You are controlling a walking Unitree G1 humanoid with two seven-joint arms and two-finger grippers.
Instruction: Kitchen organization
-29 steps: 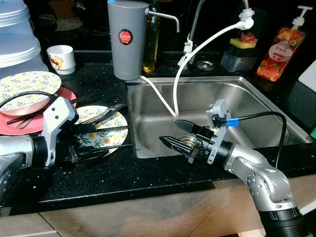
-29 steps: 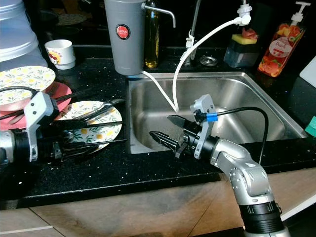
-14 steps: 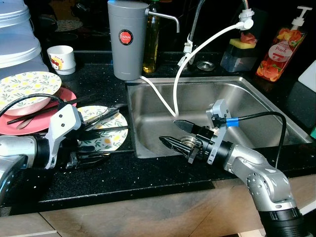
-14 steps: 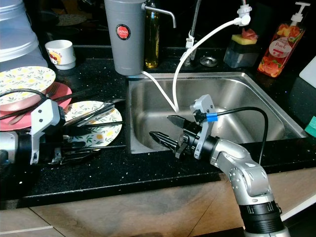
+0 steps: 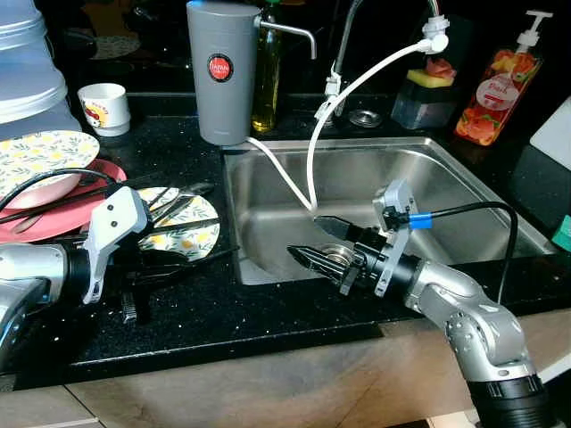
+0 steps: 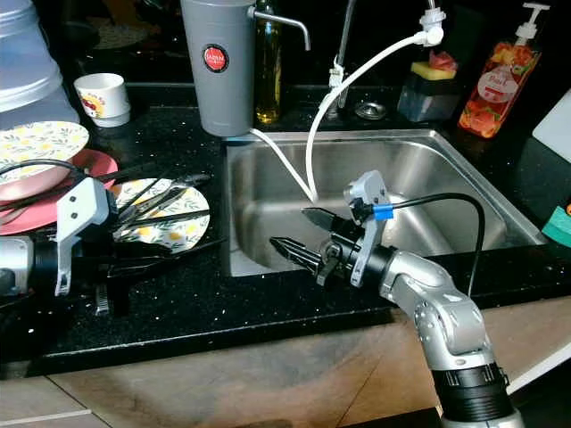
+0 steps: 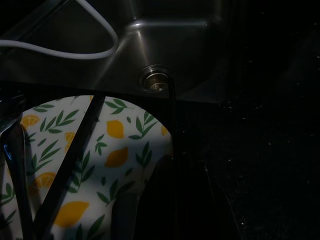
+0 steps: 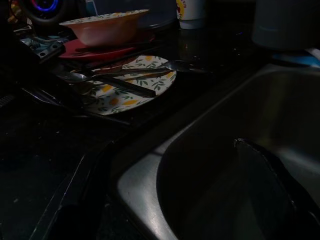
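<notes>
The left gripper (image 5: 192, 260) sits low at the near edge of the lemon plate (image 5: 183, 234), left of the sink (image 5: 446, 192), holding a chopstick (image 5: 183, 230) between its fingers. The right gripper (image 5: 319, 241) waits above the sink's near edge, jaws wide and empty, likely kept clear.

A lemon-and-leaf patterned plate (image 5: 189, 234) lies flat on the black table just beside the sink's left rim, with dark chopsticks (image 5: 183, 223) and a metal spoon (image 5: 186, 193) resting across it; a matching bowl (image 5: 40, 160) sits on a red plate (image 5: 89, 192) nearby
</notes>
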